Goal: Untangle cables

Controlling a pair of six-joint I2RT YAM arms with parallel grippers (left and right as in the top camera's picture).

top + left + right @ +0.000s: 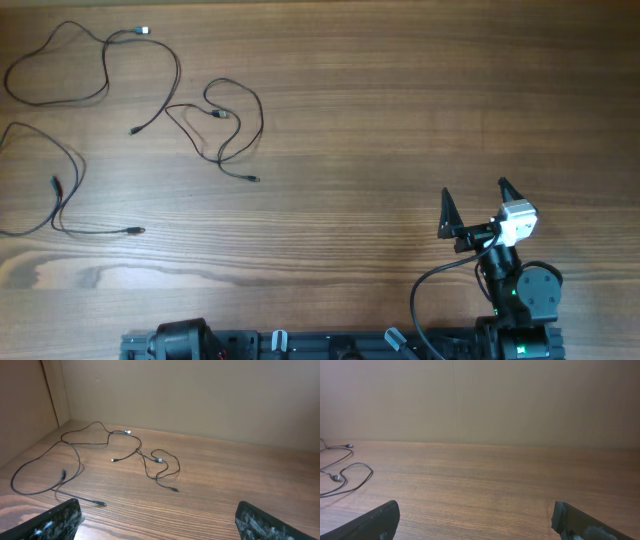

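The cables are thin black cords lying spread out on the wooden table at the far left. One (120, 35) makes a big loop at the top left. One (260, 115) curls to its right. One (100, 232) lies by the left edge. They show in the left wrist view (159, 460) and partly in the right wrist view (355, 466). My right gripper (478, 198) is open and empty at the front right, far from the cables; its fingers (475, 507) frame bare wood. My left gripper (157, 505) is open and empty, short of the nearest plug tip (102, 504).
The arm bases and a thick black robot cable (425, 290) sit along the front edge. A wall (200, 395) rises behind the table's far edge.
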